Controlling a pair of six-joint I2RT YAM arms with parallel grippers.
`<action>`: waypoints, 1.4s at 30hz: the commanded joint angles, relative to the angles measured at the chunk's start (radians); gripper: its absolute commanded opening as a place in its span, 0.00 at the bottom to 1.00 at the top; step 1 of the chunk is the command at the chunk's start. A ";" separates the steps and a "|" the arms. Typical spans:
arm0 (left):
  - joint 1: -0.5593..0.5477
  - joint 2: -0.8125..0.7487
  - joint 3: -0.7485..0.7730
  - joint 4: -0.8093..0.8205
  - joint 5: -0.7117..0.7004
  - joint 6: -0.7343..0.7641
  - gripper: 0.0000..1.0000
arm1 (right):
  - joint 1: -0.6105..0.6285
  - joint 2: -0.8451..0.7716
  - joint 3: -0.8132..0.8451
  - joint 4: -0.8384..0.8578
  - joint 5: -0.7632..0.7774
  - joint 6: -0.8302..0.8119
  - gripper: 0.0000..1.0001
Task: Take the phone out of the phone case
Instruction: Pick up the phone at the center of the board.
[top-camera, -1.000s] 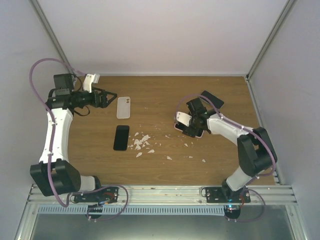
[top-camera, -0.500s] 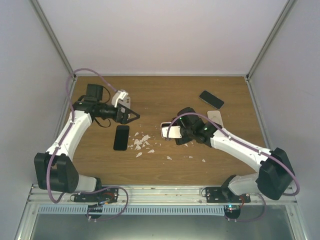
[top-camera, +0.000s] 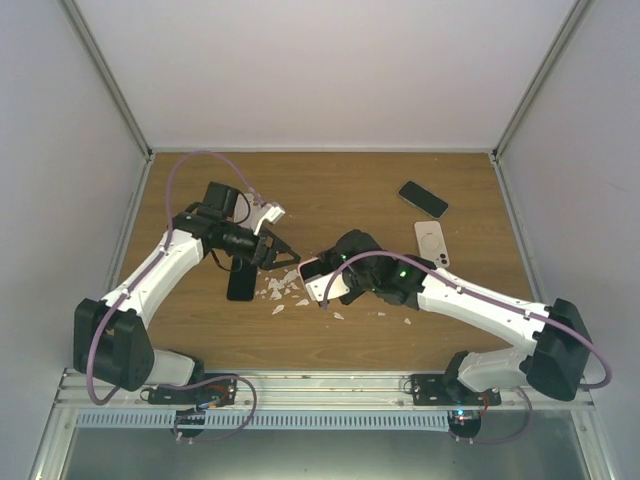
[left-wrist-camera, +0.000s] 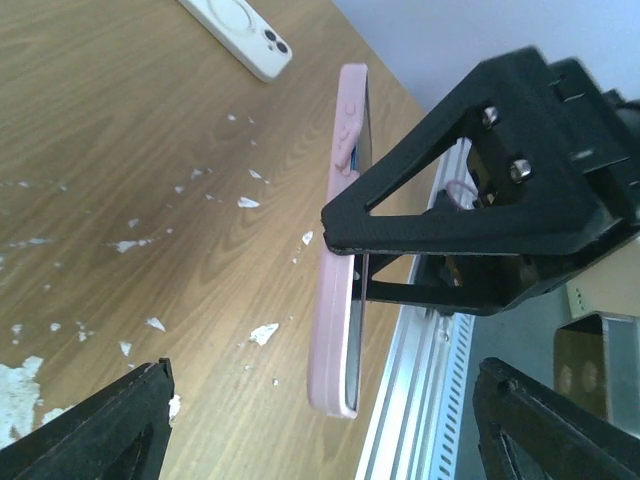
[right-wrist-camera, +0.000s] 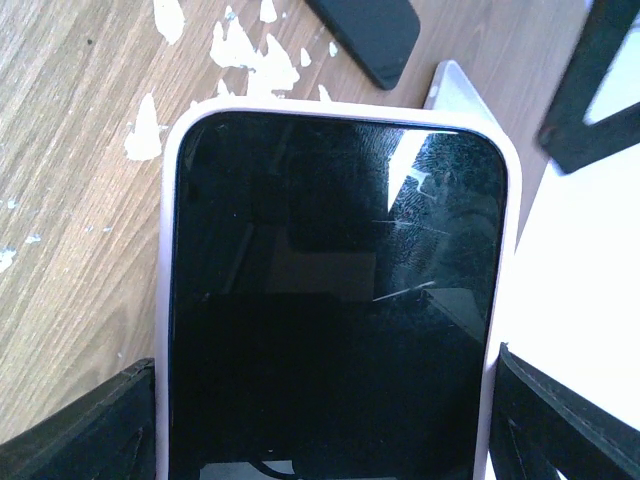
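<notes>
A phone in a pale pink case (top-camera: 316, 281) is held off the table at the centre by my right gripper (top-camera: 338, 276), which is shut on its edges. In the right wrist view its dark screen (right-wrist-camera: 335, 300) faces the camera between the fingers (right-wrist-camera: 85, 430). In the left wrist view the cased phone (left-wrist-camera: 338, 260) stands edge-on, clamped by the right gripper's black fingers (left-wrist-camera: 470, 225). My left gripper (top-camera: 284, 258) is open and empty, just left of the cased phone, with its fingertips (left-wrist-camera: 100, 425) either side of the phone's near end and not touching it.
A bare black phone (top-camera: 238, 283) lies under my left arm and also shows in the right wrist view (right-wrist-camera: 370, 30). Another black phone (top-camera: 423, 198) and a white case (top-camera: 431, 243) lie at the right. White scraps (top-camera: 285, 288) litter the wooden table (top-camera: 330, 190).
My right gripper has carried the pink-cased phone left to the table's centre. My left gripper has swung right and nearer, up to the phone, and now covers the white case at the left.
</notes>
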 joint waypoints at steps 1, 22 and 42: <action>-0.050 -0.018 -0.018 0.032 -0.036 0.028 0.81 | 0.034 -0.032 0.063 0.022 0.025 -0.023 0.57; -0.148 0.057 0.066 -0.008 -0.059 0.065 0.17 | 0.073 -0.044 0.107 0.000 0.107 -0.017 0.57; 0.062 -0.057 0.097 0.242 0.091 -0.163 0.00 | -0.133 -0.078 0.339 -0.051 -0.048 0.410 1.00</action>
